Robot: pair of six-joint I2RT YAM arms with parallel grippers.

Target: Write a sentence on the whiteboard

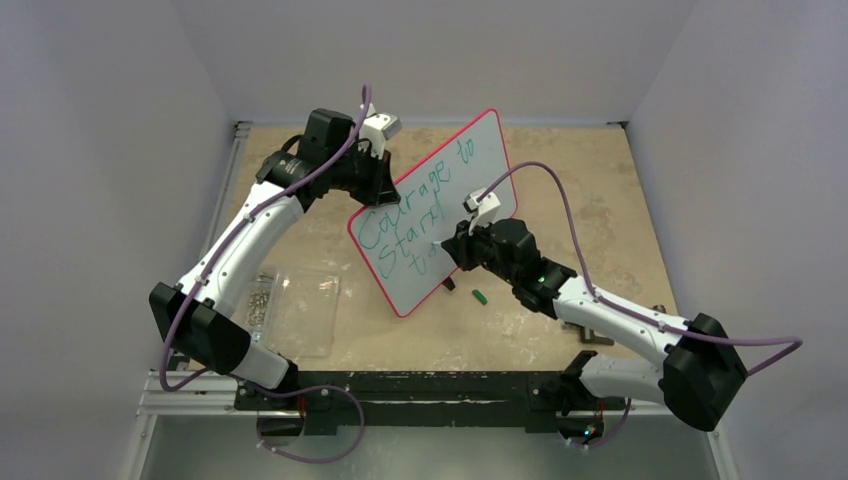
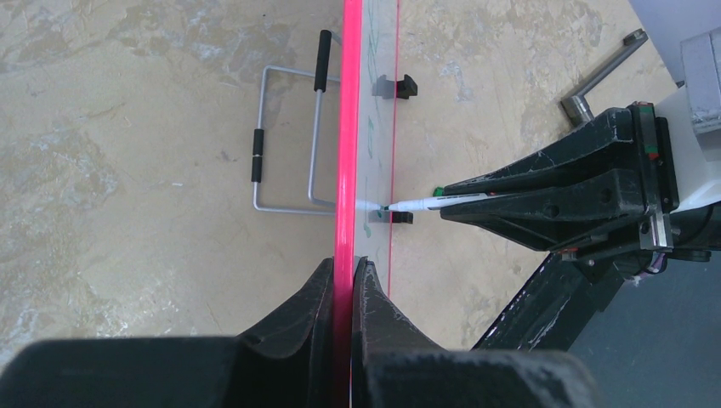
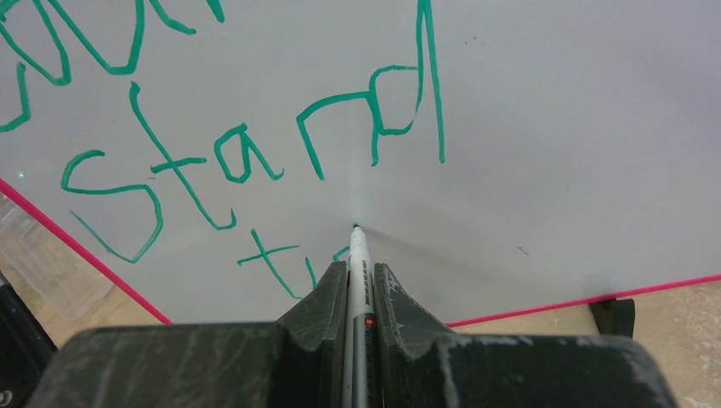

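Note:
The whiteboard [image 1: 455, 165], white with a red-pink rim, stands tilted on edge on the table. My left gripper [image 1: 383, 180] is shut on its upper left rim; in the left wrist view both fingers pinch the rim [image 2: 347, 127] at the gripper [image 2: 350, 270]. The sentence [image 1: 415, 205] is teal-green handwriting: "Courage to", then "Stand" [image 3: 255, 161], then a third line starting with "t". My right gripper [image 1: 452, 246] is shut on a grey marker [image 3: 358, 255], its tip touching the board [image 3: 553, 127] beside that "t". The marker also shows in the left wrist view [image 2: 425, 202].
A clear plastic sheet [image 1: 305, 312] lies front left, with small metal bits [image 1: 260, 300] beside it. A green cap [image 1: 479, 296] lies under the board's lower edge. A wire stand [image 2: 289, 144] sits behind the board. A metal handle [image 2: 599, 76] lies at right.

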